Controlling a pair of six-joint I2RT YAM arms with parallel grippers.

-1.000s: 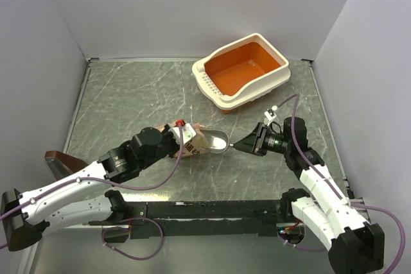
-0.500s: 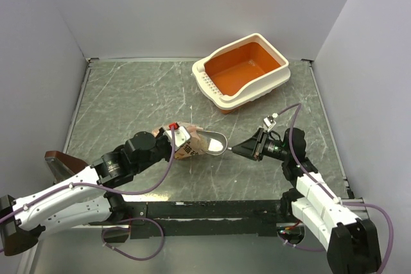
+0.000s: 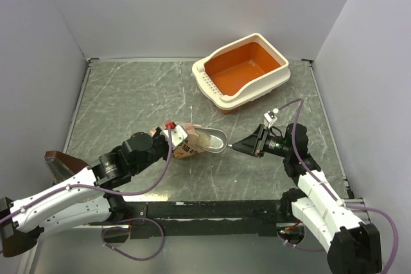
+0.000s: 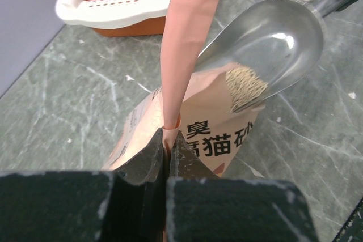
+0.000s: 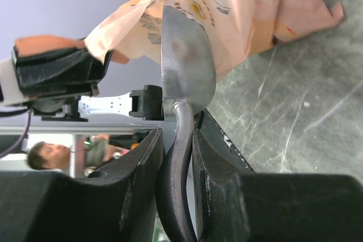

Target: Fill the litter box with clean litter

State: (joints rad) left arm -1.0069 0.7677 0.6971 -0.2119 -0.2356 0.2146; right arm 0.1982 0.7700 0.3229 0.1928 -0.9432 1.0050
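Left end effector [image 4: 166, 140]: clenched on the upper edge of the paper bag [image 4: 210, 140].
Clean litter [image 4: 245, 86]: small heap in the metal scoop [image 4: 272, 38], at the bag's mouth.
Litter box [image 3: 207, 83]: far right of the table [image 3: 128, 94], well apart from the scoop.
Right end effector [image 5: 177, 140]: grasping the scoop's handle.

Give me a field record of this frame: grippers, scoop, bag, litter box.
left gripper: shut on bag, pinching its top flap
right gripper: shut on scoop, by its handle
scoop: bowl at the bag mouth, a little litter in it
bag: mid-table, mouth toward the right arm
litter box: far right, no litter visible inside
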